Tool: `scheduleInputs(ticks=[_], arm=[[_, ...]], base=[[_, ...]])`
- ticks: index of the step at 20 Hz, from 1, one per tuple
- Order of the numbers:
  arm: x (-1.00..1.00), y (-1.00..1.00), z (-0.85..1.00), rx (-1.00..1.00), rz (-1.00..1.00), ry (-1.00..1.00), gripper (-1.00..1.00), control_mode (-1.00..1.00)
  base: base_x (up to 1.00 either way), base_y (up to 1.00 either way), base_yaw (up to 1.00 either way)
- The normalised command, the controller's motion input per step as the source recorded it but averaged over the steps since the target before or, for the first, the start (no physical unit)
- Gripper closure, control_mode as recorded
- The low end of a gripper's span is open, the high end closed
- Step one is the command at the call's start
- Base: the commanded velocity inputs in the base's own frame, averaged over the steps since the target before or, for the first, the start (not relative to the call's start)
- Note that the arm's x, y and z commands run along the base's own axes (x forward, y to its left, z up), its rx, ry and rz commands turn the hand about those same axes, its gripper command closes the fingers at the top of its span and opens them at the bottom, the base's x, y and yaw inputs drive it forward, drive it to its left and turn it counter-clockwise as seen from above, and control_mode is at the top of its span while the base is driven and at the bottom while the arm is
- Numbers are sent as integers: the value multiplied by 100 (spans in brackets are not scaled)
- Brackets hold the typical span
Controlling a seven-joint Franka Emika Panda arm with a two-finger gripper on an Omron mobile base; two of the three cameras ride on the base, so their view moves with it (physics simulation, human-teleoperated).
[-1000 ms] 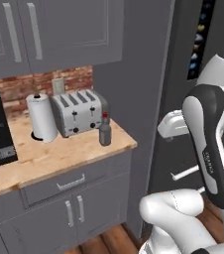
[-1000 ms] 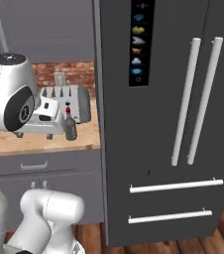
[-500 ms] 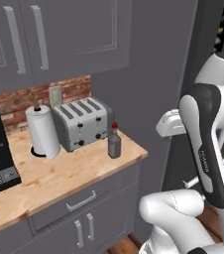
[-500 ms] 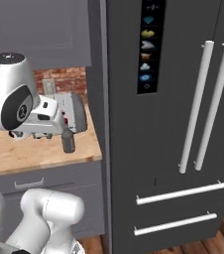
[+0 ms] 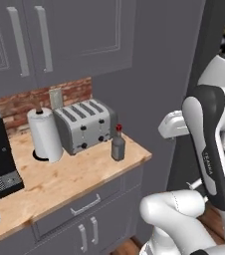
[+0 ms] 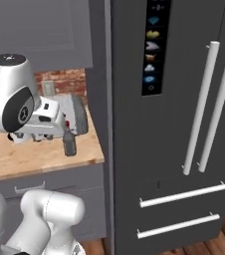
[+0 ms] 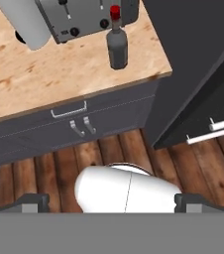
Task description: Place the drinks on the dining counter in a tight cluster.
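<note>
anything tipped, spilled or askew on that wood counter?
Nothing stands out. The dark grey-brown bottle with red cap stands upright near the counter's corner, beside the silver four-slot toaster; the white paper towel roll is upright too.

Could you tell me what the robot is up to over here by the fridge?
The white arm's gripper is open and holds nothing, hanging above the wooden floor in front of the grey cabinets. Its hand camera looks toward a dark grey-brown bottle with a red cap, which stands upright near the corner of the light wood counter, just in front of the steel toaster. A white paper towel roll stands left of the toaster. The bottle is not yet gripped.
</note>
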Motion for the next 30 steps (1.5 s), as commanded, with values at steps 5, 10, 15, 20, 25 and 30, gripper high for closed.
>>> scheduleInputs(ticks=[5, 10, 15, 20, 25, 30], arm=[[0, 0, 0, 0, 0, 0, -100, 100], [0, 0, 0, 0, 0, 0, -100, 100], [0, 0, 0, 0, 0, 0, -100, 100], [0, 0, 0, 0, 0, 0, -100, 100], [0, 0, 0, 0, 0, 0, -100, 100], [0, 0, 0, 0, 0, 0, -100, 100]], base=[[36, 23, 0], [46, 2, 0], [55, 8, 0], [67, 2, 0], [75, 0, 2], [5, 0, 2]])
